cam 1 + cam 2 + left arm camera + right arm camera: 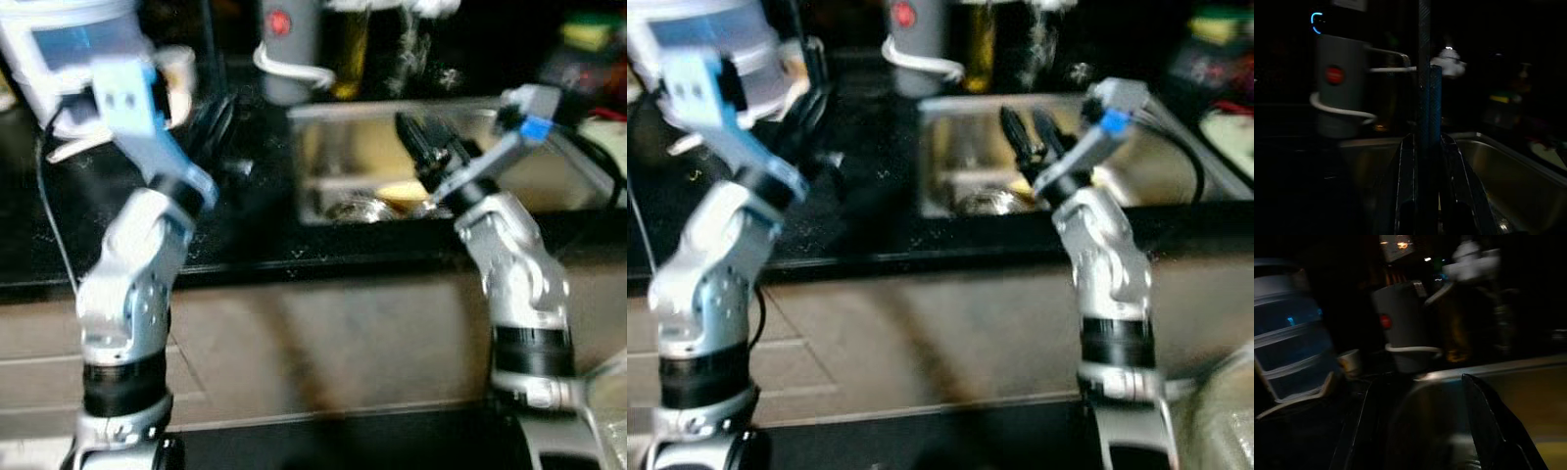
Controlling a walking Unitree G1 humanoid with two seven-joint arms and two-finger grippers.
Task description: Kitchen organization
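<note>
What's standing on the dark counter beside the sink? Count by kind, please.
Grey cylindrical appliance with a red button: 1
Small white cup: 1
Large white-and-blue plastic container: 1
Bottle of yellow liquid: 1
Plastic box with a yellow and green top: 1
Total: at least 5

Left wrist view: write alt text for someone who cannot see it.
The left claw is closed on a thin blue stick that stands upright, in a very dark kitchen. Beyond it are a steel sink and a grey appliance with a red button.
</note>
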